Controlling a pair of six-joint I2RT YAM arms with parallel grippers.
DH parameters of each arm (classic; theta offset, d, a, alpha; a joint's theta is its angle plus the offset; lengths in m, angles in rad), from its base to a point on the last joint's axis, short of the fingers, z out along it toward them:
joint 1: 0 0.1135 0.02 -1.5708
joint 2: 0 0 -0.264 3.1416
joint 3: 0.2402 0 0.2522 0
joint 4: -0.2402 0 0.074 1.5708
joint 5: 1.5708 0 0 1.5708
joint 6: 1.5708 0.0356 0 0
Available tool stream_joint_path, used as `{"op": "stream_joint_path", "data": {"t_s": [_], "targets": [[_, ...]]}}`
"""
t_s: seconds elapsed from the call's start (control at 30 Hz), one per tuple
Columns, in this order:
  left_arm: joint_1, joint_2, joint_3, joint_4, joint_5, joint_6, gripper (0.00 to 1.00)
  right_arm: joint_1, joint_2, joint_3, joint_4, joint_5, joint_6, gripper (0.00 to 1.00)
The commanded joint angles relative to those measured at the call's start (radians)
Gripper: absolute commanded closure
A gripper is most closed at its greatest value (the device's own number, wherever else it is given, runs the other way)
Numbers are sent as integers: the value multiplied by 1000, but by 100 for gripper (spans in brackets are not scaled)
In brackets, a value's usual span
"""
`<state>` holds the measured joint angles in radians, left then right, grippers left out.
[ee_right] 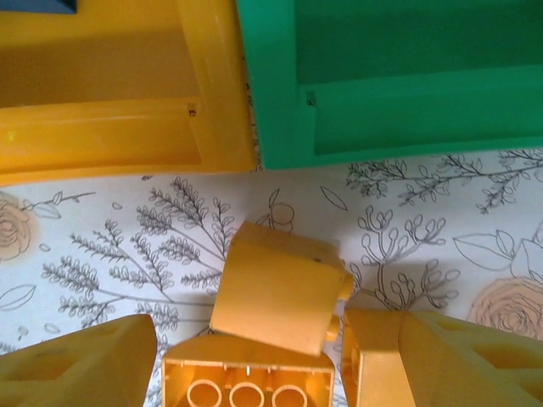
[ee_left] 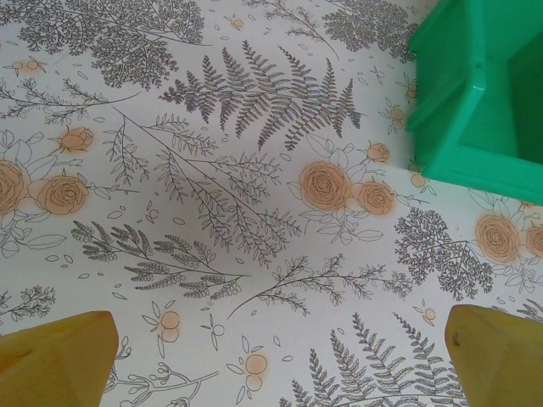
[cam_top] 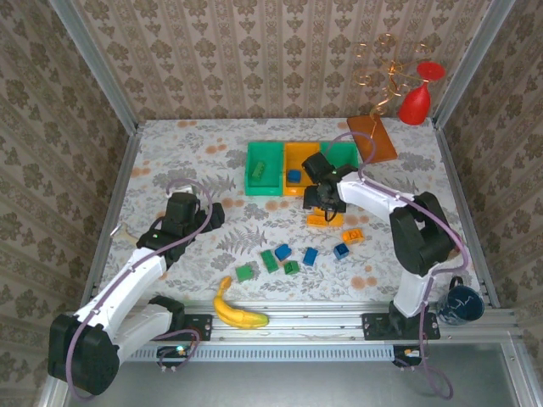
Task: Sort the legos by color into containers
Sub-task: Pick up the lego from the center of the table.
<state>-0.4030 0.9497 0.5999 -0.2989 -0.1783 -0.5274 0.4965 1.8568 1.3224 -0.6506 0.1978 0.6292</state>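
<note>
Right gripper: jaws open above an upturned orange brick, which is not clamped, just short of the orange bin.
Table: flowered cloth.
Left gripper: spread wide, holding nothing, beside the left green bin.
Right green bin: next to the orange one.
Banana: near edge, not for sorting.
Loose pieces mid-table: green bricks, blue bricks, small orange brick.
Tilted orange brick: leans on the upturned one. I judge a lift could tip it off or drag it along.
</note>
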Motion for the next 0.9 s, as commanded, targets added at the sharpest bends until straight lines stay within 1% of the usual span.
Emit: {"op": "stream_joint_path", "data": {"t_s": [0.0, 0.53, 0.7, 0.87], "targets": [[10, 7, -14, 9, 13, -2, 0, 6, 31, 38, -2, 46, -3, 26], [13, 18, -10, 13, 25, -7, 0, -4, 99, 23, 9, 68, 15, 36], [14, 23, -9, 14, 25, -5, 0, -5, 111, 20, 25, 61, 17, 37], [13, 27, -9, 15, 28, -6, 0, -5, 131, 32, 45, 39, 18, 35]]}}
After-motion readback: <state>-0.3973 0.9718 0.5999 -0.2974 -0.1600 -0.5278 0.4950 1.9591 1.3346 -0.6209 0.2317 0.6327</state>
